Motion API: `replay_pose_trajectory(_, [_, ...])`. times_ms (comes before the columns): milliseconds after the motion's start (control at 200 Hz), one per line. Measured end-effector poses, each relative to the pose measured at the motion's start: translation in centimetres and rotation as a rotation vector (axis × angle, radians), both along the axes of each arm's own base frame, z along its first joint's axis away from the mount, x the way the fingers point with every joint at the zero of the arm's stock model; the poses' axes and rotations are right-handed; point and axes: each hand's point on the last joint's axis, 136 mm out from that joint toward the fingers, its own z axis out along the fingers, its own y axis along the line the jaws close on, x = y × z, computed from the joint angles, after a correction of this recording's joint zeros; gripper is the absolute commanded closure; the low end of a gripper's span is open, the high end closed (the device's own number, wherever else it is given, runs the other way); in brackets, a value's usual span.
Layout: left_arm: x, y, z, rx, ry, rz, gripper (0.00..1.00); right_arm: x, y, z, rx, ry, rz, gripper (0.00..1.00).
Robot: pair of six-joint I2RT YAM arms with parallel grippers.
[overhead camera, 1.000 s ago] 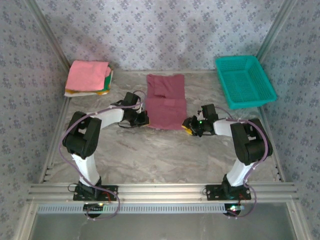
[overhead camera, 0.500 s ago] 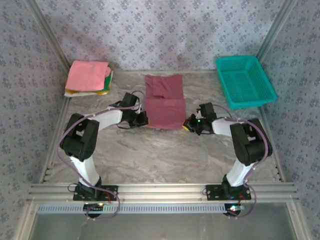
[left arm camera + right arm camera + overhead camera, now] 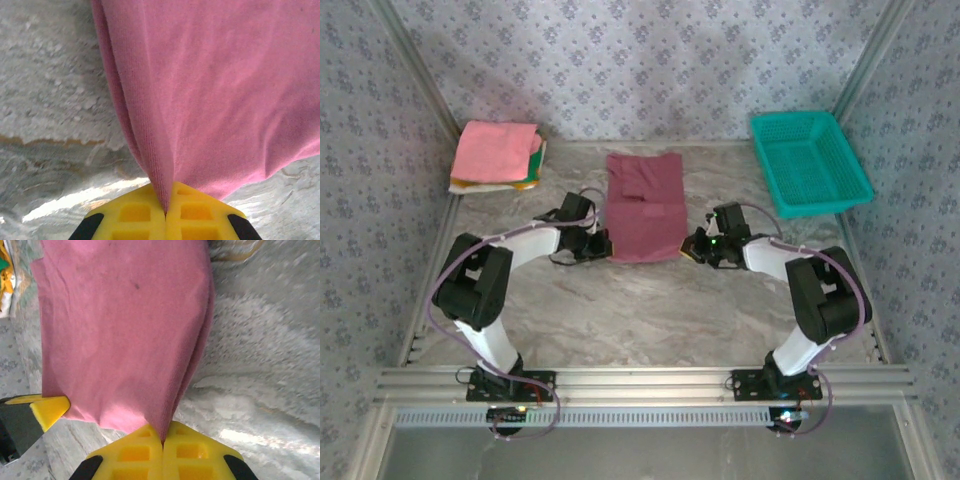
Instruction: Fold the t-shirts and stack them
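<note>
The maroon t-shirt [image 3: 644, 205] lies partly folded in the middle of the table, its lettering hidden. My left gripper [image 3: 601, 244] is shut on its near left corner, and in the left wrist view the cloth [image 3: 210, 90] is pinched between the yellow fingers [image 3: 132, 212]. My right gripper [image 3: 694, 247] is shut on the near right corner; the shirt [image 3: 125, 330] runs up from its closed fingers [image 3: 192, 450]. The left gripper's yellow tip [image 3: 47, 407] shows at the shirt's other corner. A stack of folded shirts with the pink one on top [image 3: 498, 150] sits at the back left.
A teal mesh basket [image 3: 808, 160] stands at the back right. Patterned walls and metal rails [image 3: 620, 380] enclose the marbled table [image 3: 640, 310]. Open tabletop lies between the shirt and the arm bases.
Both grippers have barely moved, with the shirt's near edge held. The shirt still looks about as long front to back.
</note>
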Motion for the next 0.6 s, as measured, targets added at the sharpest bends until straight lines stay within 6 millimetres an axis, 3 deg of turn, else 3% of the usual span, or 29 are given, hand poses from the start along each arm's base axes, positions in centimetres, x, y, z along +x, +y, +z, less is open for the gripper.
replay_pose_trajectory(255, [-4.1, 1.4, -1.4, 0.031, 0.039, 0.003, 1.0, -4.1, 0.0, -1.7, -0.014, 0.055, 0.04, 1.0])
replay_pose_trajectory(460, [-7.6, 1.0, -1.1, 0.053, 0.029, -0.025, 1.0, -6.6, 0.8, 0.1, 0.0, 0.008, 0.093, 1.0])
replay_pose_trajectory(600, [-9.8, 1.1, -0.3, 0.055, 0.007, -0.029, 1.0, -9.4, 0.7, 1.4, 0.012, -0.031, 0.122, 1.0])
